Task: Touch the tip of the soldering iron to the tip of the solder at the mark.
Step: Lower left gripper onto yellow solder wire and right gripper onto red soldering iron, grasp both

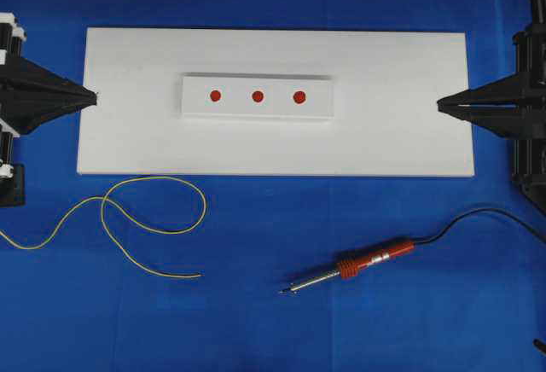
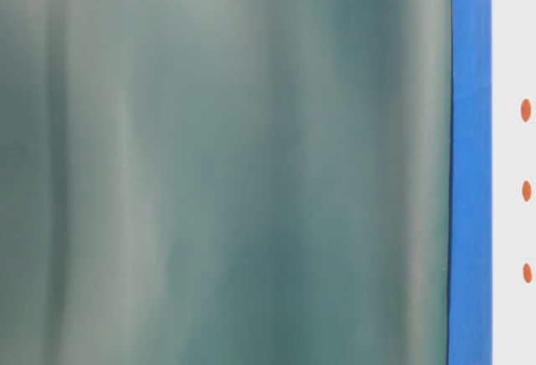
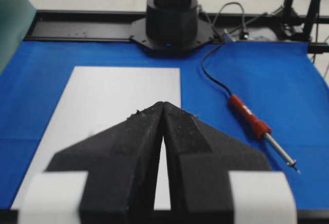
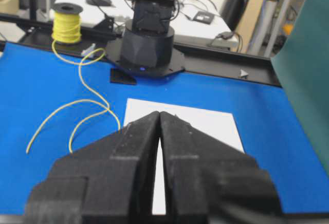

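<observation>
A white board [image 1: 273, 146] lies on a blue cloth [image 1: 341, 329], and on it sits a raised white strip [image 1: 258, 109] with 3 red dots in a row. The mark [image 1: 216, 95] is the left-end dot; the middle dot [image 1: 258, 95] and right-end dot [image 1: 299, 96] sit beside it. No brand, label or writing can be read on anything in view.

The left gripper [image 1: 94, 96] hangs at the board's left edge, its black foam jaws pressed together and holding nothing. The right gripper [image 1: 440, 105] mirrors it at the board's right edge — jaws likewise closed and empty.

The soldering iron [image 1: 351, 268] lies on the cloth in front of the board, toward the right, well apart from the mark. Its dark tip points left and its black cord [image 1: 478, 215] trails off to the right.

The solder [image 1: 105, 204] lies loosely curled on the cloth at the front left — one end running off the left edge, the free end near the middle. In the right wrist view it leads back to a yellow spool [image 4: 67, 22].

The table-level view shows mostly a blurred green sheet [image 2: 226, 164].
</observation>
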Controlling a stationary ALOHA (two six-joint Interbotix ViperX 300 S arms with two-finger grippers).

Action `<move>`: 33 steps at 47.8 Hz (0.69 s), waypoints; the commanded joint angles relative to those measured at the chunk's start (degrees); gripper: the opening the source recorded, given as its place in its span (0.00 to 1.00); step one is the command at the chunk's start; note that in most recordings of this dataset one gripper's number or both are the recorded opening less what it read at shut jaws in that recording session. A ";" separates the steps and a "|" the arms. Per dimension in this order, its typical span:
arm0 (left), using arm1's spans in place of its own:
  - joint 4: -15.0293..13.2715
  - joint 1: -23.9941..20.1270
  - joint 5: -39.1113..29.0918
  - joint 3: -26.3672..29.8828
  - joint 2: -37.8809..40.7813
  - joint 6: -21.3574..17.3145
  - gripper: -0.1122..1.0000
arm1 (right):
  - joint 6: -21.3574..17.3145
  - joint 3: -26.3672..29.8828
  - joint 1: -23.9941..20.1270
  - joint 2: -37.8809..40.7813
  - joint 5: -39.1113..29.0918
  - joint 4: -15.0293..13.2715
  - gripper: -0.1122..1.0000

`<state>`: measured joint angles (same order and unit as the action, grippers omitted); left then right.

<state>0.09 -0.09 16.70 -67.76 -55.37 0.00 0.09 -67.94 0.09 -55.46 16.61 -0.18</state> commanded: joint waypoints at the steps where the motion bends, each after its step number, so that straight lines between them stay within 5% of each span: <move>1: 0.00 2.02 -0.97 1.23 0.44 0.70 0.10 | -0.53 1.58 -1.41 0.79 -0.09 0.09 0.10; 10: 0.00 7.21 -1.67 1.05 0.70 0.70 0.10 | -1.14 3.34 -6.15 3.08 -5.89 0.35 0.04; 23: 0.00 15.64 -1.76 -0.53 4.75 0.00 0.10 | -6.06 3.08 -14.41 7.47 -5.63 0.35 0.06; 28: 0.00 17.58 -1.58 -0.88 8.09 0.88 0.10 | -9.05 2.90 -16.70 10.72 -4.22 0.35 0.13; 33: -0.09 19.34 -0.88 -1.23 11.51 1.67 0.11 | -11.43 2.90 -17.75 14.33 -4.04 0.35 0.32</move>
<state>-0.09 18.02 14.85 -69.43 -46.14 1.32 -10.46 -65.92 -17.05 -43.33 11.78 0.00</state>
